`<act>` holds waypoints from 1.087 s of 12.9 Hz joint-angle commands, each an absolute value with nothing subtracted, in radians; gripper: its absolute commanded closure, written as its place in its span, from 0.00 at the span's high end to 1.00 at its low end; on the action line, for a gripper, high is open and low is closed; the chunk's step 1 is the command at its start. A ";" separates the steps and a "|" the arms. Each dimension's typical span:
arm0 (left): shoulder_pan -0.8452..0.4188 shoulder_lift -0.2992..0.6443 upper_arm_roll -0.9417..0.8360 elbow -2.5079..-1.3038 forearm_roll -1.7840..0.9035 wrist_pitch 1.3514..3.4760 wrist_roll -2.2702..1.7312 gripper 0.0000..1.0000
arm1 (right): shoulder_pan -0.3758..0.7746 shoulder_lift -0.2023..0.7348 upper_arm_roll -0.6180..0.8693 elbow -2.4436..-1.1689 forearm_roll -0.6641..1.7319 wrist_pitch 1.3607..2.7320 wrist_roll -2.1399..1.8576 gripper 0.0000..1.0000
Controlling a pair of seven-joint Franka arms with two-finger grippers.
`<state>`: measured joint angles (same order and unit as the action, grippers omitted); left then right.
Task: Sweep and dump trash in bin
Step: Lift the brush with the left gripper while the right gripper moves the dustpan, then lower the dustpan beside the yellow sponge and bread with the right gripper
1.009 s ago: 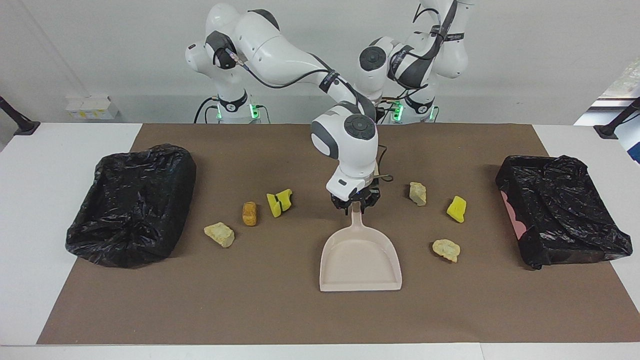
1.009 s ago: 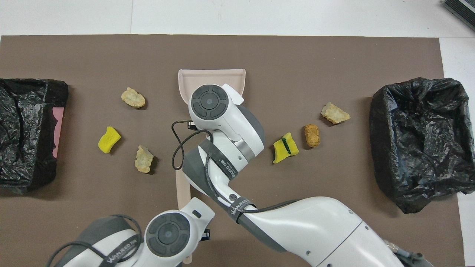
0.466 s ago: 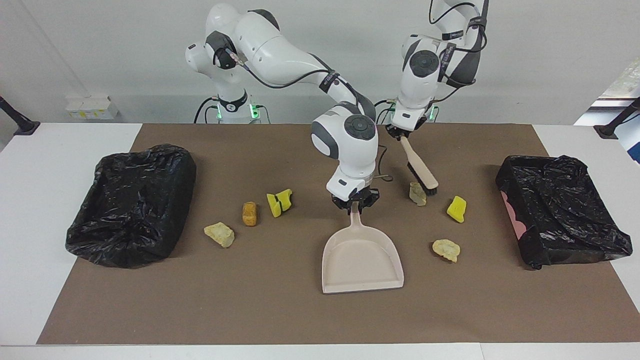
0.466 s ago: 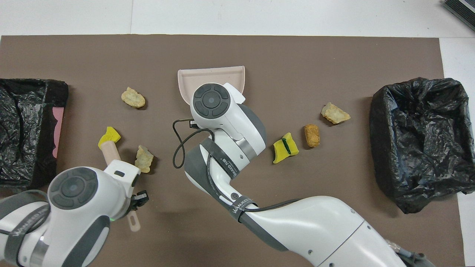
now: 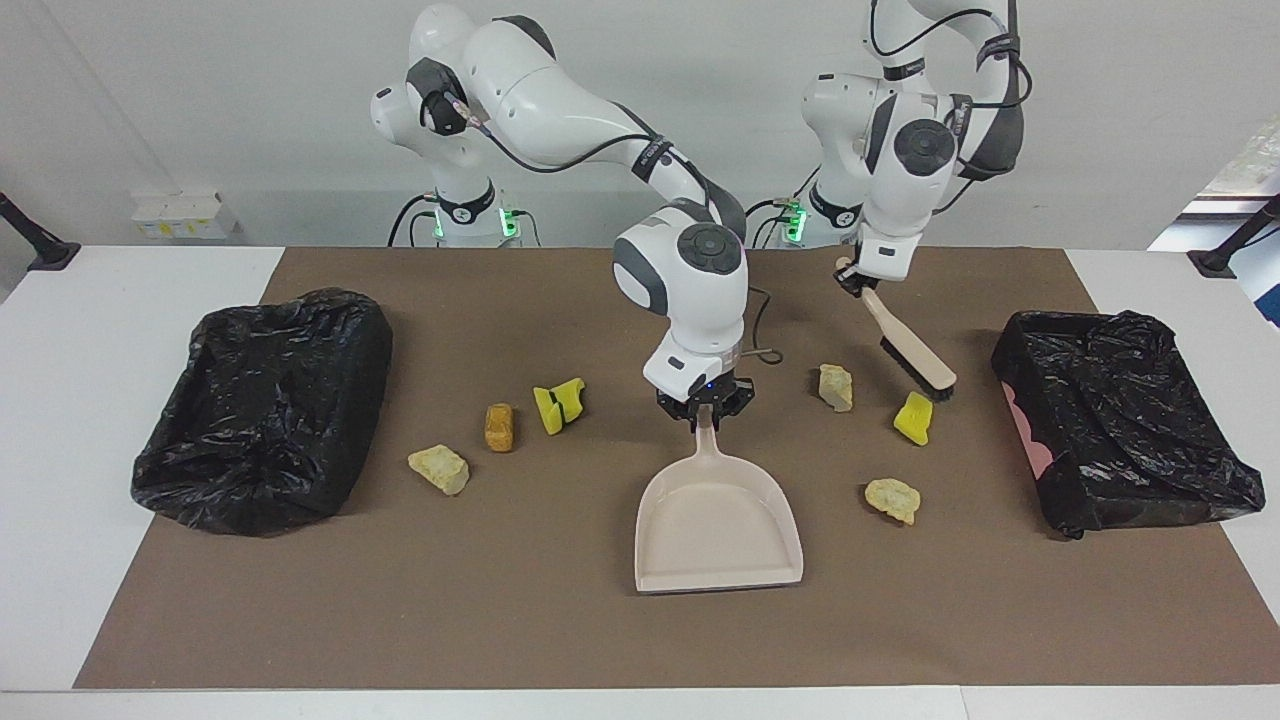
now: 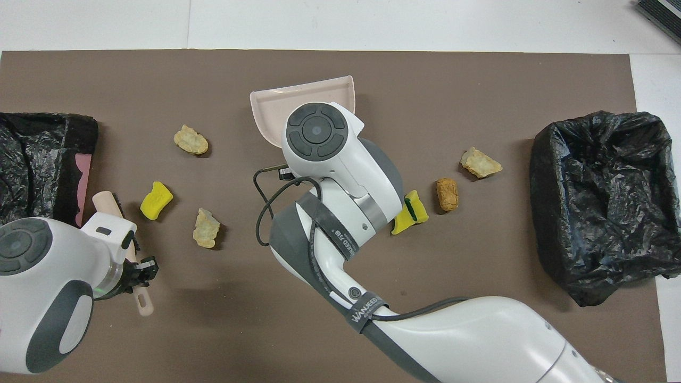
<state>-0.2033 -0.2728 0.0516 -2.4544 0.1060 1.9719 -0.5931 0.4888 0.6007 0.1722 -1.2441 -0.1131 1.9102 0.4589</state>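
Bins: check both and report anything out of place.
The bin toward the left arm's end shows a pink strip of its wall where the black liner leaves it bare. The other bin is fully covered.

White table [image 5: 100, 330] under a brown mat [image 5: 600, 620].

**Colours on your table**

You have a beige-pink dustpan [image 5: 720, 525] on a brown mat [image 5: 600, 620], over a white table [image 5: 60, 400]. Your trash [image 5: 915, 417] runs bright yellow, pale beige and one orange-brown chunk [image 5: 498, 426]; one yellow chunk [image 5: 558, 404] carries a dark green stripe. Both bins [image 5: 265, 405] wear glossy black liners. Your brush [image 5: 908, 349] is beige with black bristles.
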 commanded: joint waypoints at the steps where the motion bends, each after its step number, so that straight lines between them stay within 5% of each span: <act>1: -0.207 -0.201 0.037 -2.450 0.126 2.054 -0.568 0.00 | 0.422 0.509 0.179 -1.319 -0.106 1.849 0.194 0.00; 7: -0.294 -0.192 0.031 -2.450 0.056 2.036 -0.338 0.00 | 0.342 0.485 0.179 -1.344 -0.109 1.717 -0.384 0.00; 14: -0.272 -0.202 0.044 -2.408 -0.008 1.852 -0.417 0.00 | 0.321 0.393 0.178 -1.537 -0.158 1.779 -1.035 0.00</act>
<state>-0.2793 -0.1881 0.0400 -2.4103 0.0074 1.9162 -0.3770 0.3284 0.4529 0.1722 -1.4496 -0.1255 1.7408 -0.9138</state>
